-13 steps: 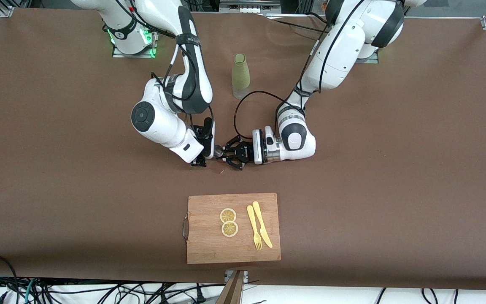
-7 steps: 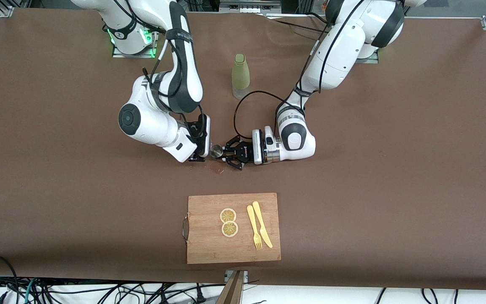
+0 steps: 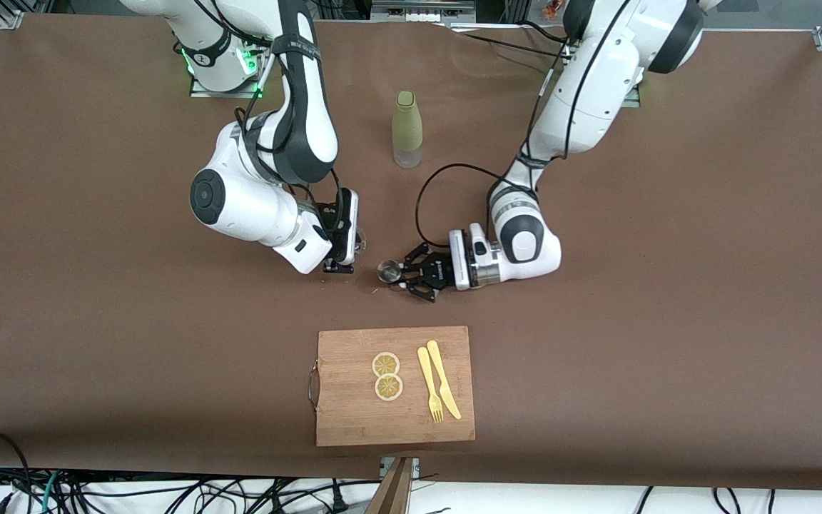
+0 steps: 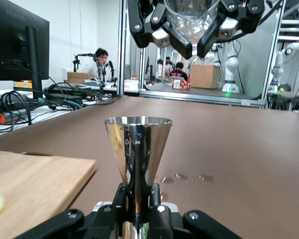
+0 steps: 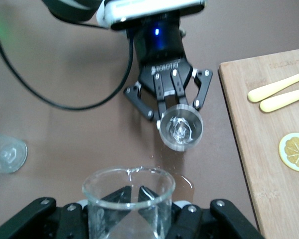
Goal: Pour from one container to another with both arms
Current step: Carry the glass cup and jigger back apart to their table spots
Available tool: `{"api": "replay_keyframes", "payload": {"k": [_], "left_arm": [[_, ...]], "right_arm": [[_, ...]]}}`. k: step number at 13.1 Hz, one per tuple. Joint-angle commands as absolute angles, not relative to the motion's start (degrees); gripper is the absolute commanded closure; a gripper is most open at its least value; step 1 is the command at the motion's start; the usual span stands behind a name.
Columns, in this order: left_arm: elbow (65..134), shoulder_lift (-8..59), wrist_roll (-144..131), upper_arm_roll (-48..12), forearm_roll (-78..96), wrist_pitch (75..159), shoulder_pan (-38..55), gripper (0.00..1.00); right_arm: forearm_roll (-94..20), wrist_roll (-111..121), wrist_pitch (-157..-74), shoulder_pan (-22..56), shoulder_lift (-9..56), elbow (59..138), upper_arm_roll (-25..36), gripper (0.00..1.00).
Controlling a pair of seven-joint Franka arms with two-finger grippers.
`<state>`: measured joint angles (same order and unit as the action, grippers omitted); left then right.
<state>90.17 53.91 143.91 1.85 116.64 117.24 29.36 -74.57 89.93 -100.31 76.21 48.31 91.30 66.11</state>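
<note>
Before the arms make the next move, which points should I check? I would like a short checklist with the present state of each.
1. Left gripper holds the jigger at its waist: ok.
2. Jigger upright, mouth up: ok.
3. Right gripper holds the glass tumbler: ok.
4. Tumbler upright, no longer tipped: ok.
5. Table dry beside the jigger: not ok, droplets lie there.
6. How much liquid is in the jigger: cannot tell.
</note>
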Motion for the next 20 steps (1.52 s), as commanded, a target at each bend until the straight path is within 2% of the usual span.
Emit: {"api": "replay_keyframes", "payload": {"k": [1,3,6,8,11,12,16,20], "left_arm": [[99.56,46.94,148.71,0.88,112.34,114.45,24.63,1.0],[103.16,45.71,150.9,0.97,110.05,109.71,20.94,1.0],[112.57,39.75,151.26,2.27,100.43,103.81,13.74,1.0],[112.85,39.2,151.35,5.25,89.87,97.16,8.55,1.0],[112.59,38.32,153.97,15.26,78.78,87.74,4.67,1.0],[112.5,38.32,155.38,16.95,76.49,85.8,2.83,1.0],[112.33,39.55,160.56,20.74,66.64,79.55,-4.2,1.0],[111.8,42.79,171.27,23.82,63.72,74.9,-7.2,1.0]], "right_arm": [[-77.69,89.47,-94.94,72.7,47.29,89.66,66.8,0.93],[-79.09,90.08,-92.39,68.84,46.15,87.9,66.01,0.93],[-84.36,93.41,-86.06,62.77,46.23,86.57,65.83,0.93],[-87.18,98.15,-82.02,58.21,46.14,86.57,63.64,0.93],[-90.87,106.32,-74.82,51.44,46.14,86.4,61.89,0.93],[-91.4,110.35,-72.71,48.72,46.4,86.4,60.66,0.93],[-90.79,128.54,-67.34,38.52,49.03,86.48,55.56,0.93],[-90.53,143.85,-63.47,28.15,55.79,86.66,47.39,0.92]]}}
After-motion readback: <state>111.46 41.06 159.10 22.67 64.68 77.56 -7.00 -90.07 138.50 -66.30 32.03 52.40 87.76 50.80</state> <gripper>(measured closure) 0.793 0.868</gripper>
